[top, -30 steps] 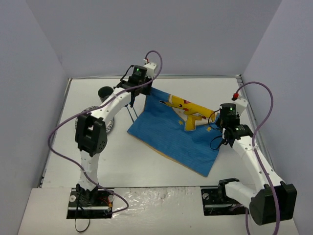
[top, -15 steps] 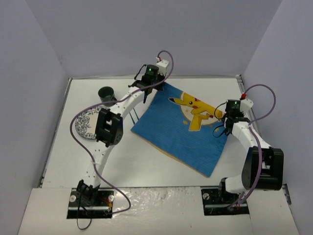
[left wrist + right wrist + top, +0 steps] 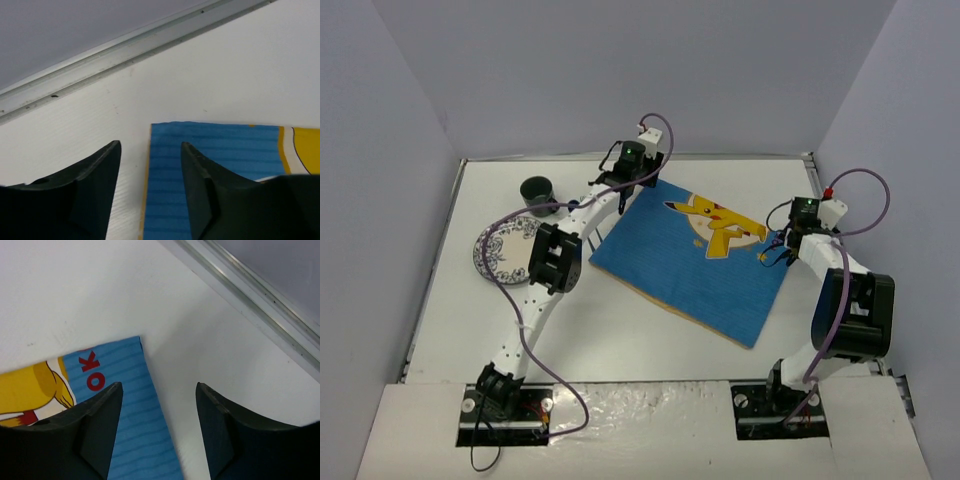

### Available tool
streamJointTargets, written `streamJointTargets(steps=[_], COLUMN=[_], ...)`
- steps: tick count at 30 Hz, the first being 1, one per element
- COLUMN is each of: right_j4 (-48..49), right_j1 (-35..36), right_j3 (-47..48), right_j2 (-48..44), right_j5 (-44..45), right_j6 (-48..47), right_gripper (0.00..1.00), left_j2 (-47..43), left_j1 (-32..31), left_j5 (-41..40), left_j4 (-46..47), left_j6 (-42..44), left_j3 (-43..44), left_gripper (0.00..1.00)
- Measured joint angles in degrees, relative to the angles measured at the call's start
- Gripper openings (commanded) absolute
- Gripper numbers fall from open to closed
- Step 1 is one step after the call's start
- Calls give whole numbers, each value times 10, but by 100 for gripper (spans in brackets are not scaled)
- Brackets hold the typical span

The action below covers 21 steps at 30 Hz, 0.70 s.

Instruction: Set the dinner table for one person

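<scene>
A blue placemat with a yellow cartoon figure lies flat on the white dinner table, turned at a slant. My left gripper hovers over its far left corner, jaws open and empty, straddling the mat's left edge. My right gripper is over the far right corner, also open and holding nothing. A patterned plate and a dark green cup sit at the table's left.
A metal rail runs along the table's far edge, close behind the left gripper. Grey walls enclose the table on three sides. Purple cables loop above each arm.
Both grippers carried the placemat back and to the right, flattened it onto the table, then opened and let go of its corners. The plate came into fuller view.
</scene>
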Motion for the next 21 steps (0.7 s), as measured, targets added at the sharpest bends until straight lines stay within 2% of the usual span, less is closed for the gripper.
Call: streamJointTargets(steps=[2, 4, 9, 12, 17, 21], right_j4=[-6, -9, -9, -6, 5, 17], right_j1=[0, 1, 19, 54, 105, 106], right_j3=[10, 17, 21, 22, 16, 16], right_j2=[-5, -18, -78, -97, -91, -52], right_j5=[5, -1, -60, -95, -151, -178], right_j6=[-6, -13, -36, -51, -68, -82], right_gripper=[69, 70, 75, 77, 85, 85], left_j2=[-4, -17, -118, -213, -372, -436], left_j1=[3, 5, 4, -3, -28, -54], left_j5=[-11, -20, -40, -59, -97, -116], left_j4=[1, 2, -27, -44, -55, -51], left_j6=[2, 2, -2, -18, -87, -130], left_j3=[0, -9, -81, -145, -279, -386], left_gripper=[92, 97, 97, 97, 97, 97])
